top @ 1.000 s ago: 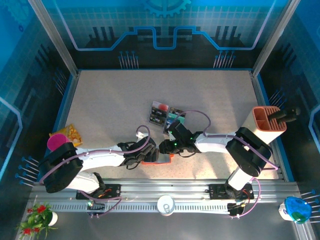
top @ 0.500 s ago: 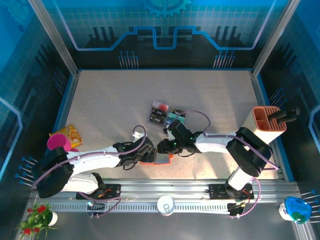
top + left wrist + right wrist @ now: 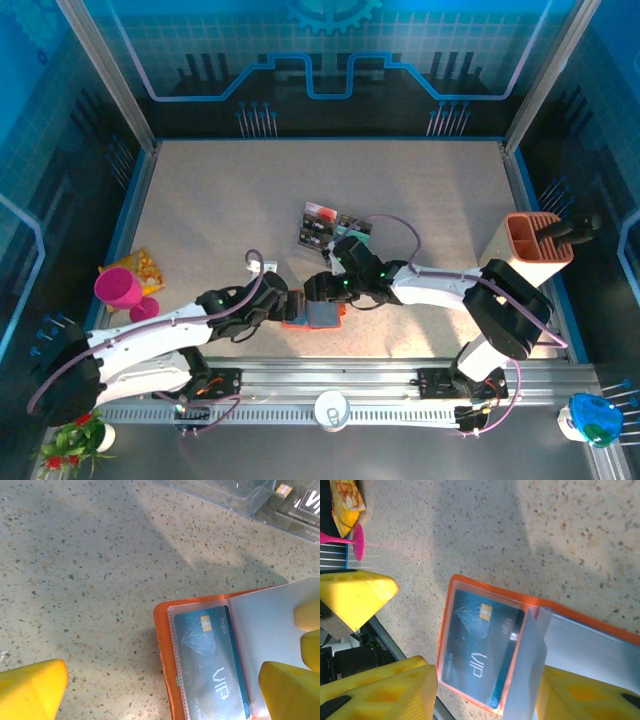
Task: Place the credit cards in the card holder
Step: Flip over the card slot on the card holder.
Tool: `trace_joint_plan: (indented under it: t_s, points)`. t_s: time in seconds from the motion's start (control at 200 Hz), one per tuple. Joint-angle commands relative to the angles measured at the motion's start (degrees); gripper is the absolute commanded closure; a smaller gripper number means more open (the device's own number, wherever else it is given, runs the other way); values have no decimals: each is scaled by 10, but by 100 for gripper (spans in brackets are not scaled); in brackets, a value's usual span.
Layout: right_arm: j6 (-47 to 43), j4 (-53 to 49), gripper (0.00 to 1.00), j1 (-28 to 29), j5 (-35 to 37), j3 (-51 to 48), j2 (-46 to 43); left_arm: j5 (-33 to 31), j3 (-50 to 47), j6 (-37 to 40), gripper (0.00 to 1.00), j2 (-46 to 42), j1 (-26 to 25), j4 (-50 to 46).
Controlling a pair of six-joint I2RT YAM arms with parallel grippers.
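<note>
Left gripper (image 3: 160, 692) — jaws spread wide. One fingertip is over bare table (image 3: 75, 555) and the other over the open card holder (image 3: 162, 630). It grips nothing; contact with the holder can't be told.

Right gripper (image 3: 487, 695) — jaws apart, with a grey-blue pocket leaf (image 3: 527, 655) standing up between them. The leaf is close to one finger but not clamped.

The holder lies open near the front middle of the table, between the two grippers. A teal card (image 3: 210, 667) sits inside its clear left pocket. Other credit cards (image 3: 325, 228) are in the clear tray (image 3: 240, 492) just beyond.

Judgement: one card is seated and this is the letting-go stage. Next, the right gripper should lift clear, go to the tray and pinch a thin card by its edge. The left should steady the holder so a free pocket gapes.
</note>
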Motion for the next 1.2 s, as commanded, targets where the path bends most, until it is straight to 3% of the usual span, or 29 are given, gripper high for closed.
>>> trace_joint_plan:
  t_s: [0.0, 0.6, 0.911, 1.196]
  points:
    - [-2, -5, 46, 27, -13, 33, 14, -1, -7, -20, 1, -26, 9, 17]
    - [40, 22, 44, 55, -8, 92, 113, -13, -36, -40, 1, -136, 26, -26]
    - [82, 75, 43, 52, -13, 72, 150, -6, -41, -42, 1, -137, 30, -27]
    - [99, 101, 43, 43, -8, 55, 128, 6, -50, -40, 1, -126, 31, -16]
